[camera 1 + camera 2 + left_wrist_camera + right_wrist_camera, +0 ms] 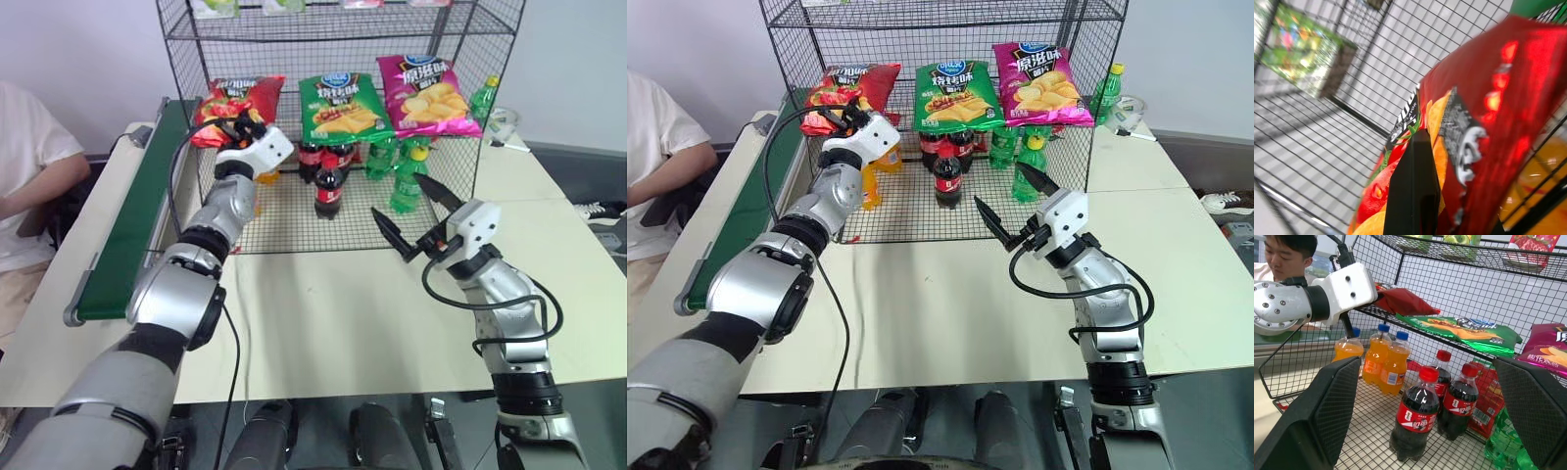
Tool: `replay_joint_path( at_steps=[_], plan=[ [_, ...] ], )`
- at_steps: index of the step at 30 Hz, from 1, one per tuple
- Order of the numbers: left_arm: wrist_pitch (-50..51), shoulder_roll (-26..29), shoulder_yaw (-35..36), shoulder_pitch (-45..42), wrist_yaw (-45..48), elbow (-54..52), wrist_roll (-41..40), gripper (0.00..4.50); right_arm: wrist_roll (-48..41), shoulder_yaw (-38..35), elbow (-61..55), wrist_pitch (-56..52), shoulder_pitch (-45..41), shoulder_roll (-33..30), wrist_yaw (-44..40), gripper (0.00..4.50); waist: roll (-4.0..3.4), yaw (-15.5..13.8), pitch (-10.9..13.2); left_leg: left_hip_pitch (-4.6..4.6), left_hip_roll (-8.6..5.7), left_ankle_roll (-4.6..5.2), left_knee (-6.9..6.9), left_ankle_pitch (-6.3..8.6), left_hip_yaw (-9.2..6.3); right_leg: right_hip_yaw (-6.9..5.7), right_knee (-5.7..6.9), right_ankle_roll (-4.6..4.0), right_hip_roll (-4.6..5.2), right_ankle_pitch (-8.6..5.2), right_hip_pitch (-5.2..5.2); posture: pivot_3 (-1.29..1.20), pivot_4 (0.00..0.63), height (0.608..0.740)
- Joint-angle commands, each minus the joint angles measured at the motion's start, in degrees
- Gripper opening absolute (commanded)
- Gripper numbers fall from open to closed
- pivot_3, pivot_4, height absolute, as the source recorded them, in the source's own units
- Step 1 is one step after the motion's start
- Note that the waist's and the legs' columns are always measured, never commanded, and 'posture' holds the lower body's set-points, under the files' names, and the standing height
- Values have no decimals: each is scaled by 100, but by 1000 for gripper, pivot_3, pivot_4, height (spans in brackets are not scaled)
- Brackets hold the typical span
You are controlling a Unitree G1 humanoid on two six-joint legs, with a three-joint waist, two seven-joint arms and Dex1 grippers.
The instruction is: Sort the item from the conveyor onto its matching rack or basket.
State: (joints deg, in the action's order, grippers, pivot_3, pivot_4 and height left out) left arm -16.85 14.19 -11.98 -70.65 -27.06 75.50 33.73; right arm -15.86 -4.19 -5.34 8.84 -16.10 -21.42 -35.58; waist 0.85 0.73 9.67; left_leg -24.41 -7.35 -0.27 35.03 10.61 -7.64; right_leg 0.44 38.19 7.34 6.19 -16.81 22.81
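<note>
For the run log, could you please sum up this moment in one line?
left gripper: shut on red chip bag, on rack shelf | right gripper: open, empty | conveyor: bare

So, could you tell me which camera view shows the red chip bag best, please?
The left eye view: the whole red chip bag lies on the rack shelf, the left gripper shut on its edge. The left wrist view gives a blurred close-up; the right wrist view shows it side-on.

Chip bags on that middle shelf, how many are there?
3: the red bag at the robot's left, held by the left gripper, the green bag in the middle, the pink bag at its right.
</note>
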Motion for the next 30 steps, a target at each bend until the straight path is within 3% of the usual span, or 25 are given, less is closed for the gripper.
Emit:
replay_joint_path(
  at_steps=[1, 2, 5, 10, 17, 30],
  plan=[
    [-179, 16, 151, -225, 241, -100, -328, 17, 19, 34, -364, 20, -13, -14, 46, 4500, 0, -1, 0, 0, 0, 0, 0, 0, 0, 0, 0, 0, 0, 0, -1, 0, 150, 740],
    [-224, 25, 162, -220, 284, -114, -386, 17, 28, 50, -364, 16, -19, -13, 45, 4500, 0, -3, 0, 0, 0, 0, 1, 0, 0, 0, 0, 0, 0, 0, -1, 0, 150, 740],
    [-391, 22, 249, -192, 466, -154, -587, 909, 34, 102, -355, -9, -49, -11, 48, 4500, 1, -9, 0, 0, 0, 0, 4, 0, 0, 0, 0, 0, 0, 0, -2, 0, 150, 740],
    [-456, 149, 29, -179, 294, -288, -406, 3316, 9, 121, -357, -48, -63, -36, 27, 4500, 2, -18, -1, 1, -2, 1, 7, 0, -2, -1, 0, 1, 1, 1, -6, 0, 150, 740],
    [-740, 398, 99, 362, 587, -1139, -562, 3316, -15, 115, -353, -78, -47, -56, 2, 4500, 2, 2, -1, 0, -2, 1, 5, 0, -2, 1, 1, 2, 1, 1, -2, 0, 150, 740],
    [164, 864, 601, 2767, 2017, -5357, -1193, 3316, -73, 160, -188, -38, -94, -7, -138, 4500, 0, -12, -2, 0, 0, 1, 7, 1, -1, 12, 6, 0, 0, 2, 3, 0, 150, 740]
  ],
)
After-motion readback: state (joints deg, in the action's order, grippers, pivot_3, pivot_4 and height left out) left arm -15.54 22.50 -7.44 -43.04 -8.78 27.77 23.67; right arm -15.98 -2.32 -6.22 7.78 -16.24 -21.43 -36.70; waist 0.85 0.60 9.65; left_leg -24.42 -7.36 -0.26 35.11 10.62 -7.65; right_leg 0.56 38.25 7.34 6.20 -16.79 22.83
